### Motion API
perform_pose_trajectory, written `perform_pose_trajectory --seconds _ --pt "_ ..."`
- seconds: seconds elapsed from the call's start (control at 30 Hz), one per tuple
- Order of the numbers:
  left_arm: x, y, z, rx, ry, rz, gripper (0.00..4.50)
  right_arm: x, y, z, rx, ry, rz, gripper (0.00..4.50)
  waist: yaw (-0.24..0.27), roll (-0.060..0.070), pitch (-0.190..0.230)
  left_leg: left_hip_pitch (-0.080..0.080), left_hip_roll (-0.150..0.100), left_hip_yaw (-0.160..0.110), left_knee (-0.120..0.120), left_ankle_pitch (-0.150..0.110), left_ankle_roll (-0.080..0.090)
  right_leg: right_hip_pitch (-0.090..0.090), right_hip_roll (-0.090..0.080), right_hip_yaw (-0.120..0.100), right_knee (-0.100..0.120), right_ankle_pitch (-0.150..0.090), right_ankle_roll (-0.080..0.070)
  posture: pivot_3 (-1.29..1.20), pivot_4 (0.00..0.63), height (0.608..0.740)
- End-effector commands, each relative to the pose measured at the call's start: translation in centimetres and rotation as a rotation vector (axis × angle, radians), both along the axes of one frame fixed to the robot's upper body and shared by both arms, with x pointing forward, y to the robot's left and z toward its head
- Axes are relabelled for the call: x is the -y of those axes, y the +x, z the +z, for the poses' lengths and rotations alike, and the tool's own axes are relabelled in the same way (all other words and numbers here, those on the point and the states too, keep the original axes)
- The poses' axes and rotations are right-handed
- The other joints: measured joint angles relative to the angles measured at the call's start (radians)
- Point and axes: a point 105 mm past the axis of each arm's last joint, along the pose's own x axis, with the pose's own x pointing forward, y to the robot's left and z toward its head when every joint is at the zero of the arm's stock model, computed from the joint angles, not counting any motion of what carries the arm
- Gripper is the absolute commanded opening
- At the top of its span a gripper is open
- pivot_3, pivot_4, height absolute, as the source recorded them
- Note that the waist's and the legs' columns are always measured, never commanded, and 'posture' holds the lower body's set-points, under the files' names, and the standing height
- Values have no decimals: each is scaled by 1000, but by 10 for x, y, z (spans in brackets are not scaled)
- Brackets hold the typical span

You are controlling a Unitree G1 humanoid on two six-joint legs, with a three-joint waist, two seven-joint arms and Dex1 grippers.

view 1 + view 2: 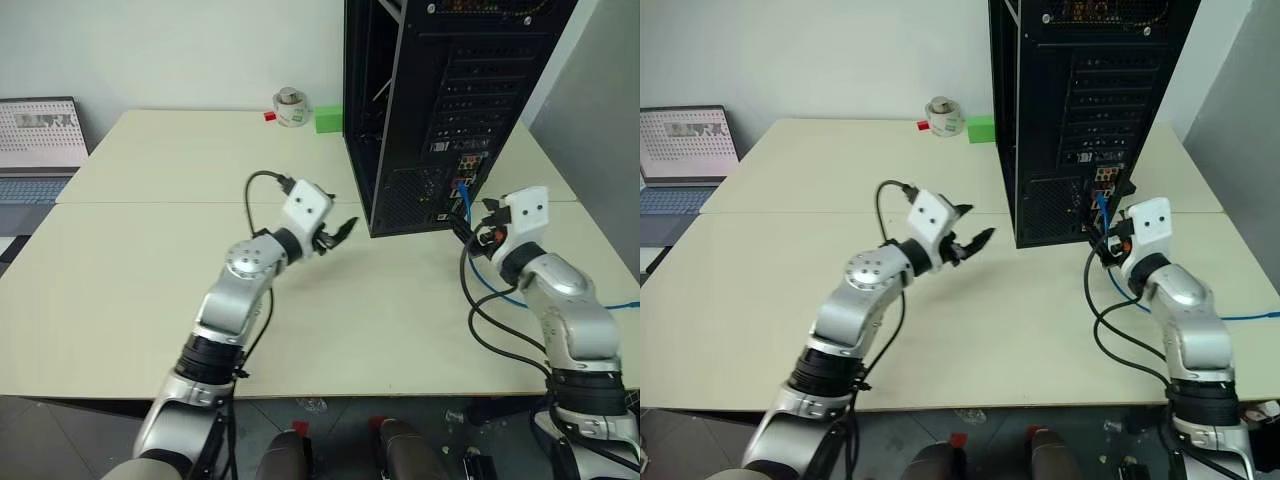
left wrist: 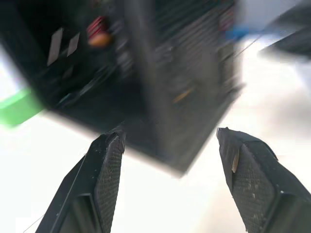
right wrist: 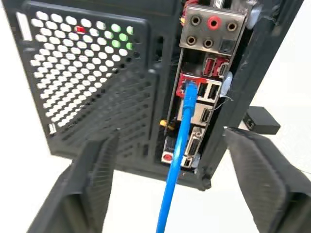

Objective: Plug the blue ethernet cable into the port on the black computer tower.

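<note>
One tall black metal computer tower (image 1: 440, 110) stands upright on a pale beige table (image 1: 150, 290), its perforated rear connector panel turned toward the robot's right side. One thin bright-blue ethernet cable (image 3: 181, 145) is seated with its plug end in the small squarish red-framed port (image 3: 188, 85) of that panel, below a cluster of round audio jacks; from there the cord runs down away from the panel, passes between the two black fingers (image 3: 92, 184) of the right gripper (image 3: 175, 194) without touching either, and trails across the table on the robot's right side. The right gripper hangs just short of the rear panel, jaws spread wide with nothing clasped in them. The left gripper (image 1: 335, 235) hovers over the table near the tower's open side, near its bottom front corner, well apart from the cable and the port; its two black fingers (image 2: 104, 184) stand apart with nothing between them. At the far edge of the table sit one roll of tape (image 1: 290, 106), one small red item (image 1: 269, 116) and one green block (image 1: 328, 120), and one open laptop (image 1: 38, 140) stands off to the robot's left.
</note>
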Motion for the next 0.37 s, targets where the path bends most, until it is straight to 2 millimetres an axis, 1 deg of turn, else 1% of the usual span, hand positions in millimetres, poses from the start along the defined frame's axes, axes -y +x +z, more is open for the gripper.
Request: perform_pose_trajectory --seconds 0.03,0.13,0.23,0.3,0.37 --pt "-26 -15 7 9 9 -45 3167 2 -23 13 28 -2 143 4141 0 0 0 0 0 0 0 0 0 0 0 0 0 0 0 0 150 740" --pt "-49 -31 0 -30 52 -69 3167 10 -35 12 9 3 202 4141 0 0 0 0 1 0 0 0 0 0 -1 0 -1 0 0 0 150 740" --pt "-71 -44 0 -55 32 -52 3167 20 -40 16 10 -6 229 4141 2 -1 1 0 1 0 0 0 0 0 -1 0 0 0 0 0 150 740" --pt "-82 -51 0 -65 24 -41 3167 26 -41 19 10 -16 235 4141 3 -1 1 0 1 0 0 0 0 0 -1 0 0 0 0 0 150 740" --pt "-87 -57 0 -72 14 -35 3167 30 -41 21 9 -25 239 4141 5 -1 1 0 1 0 0 0 0 0 -1 0 0 0 0 0 150 740"
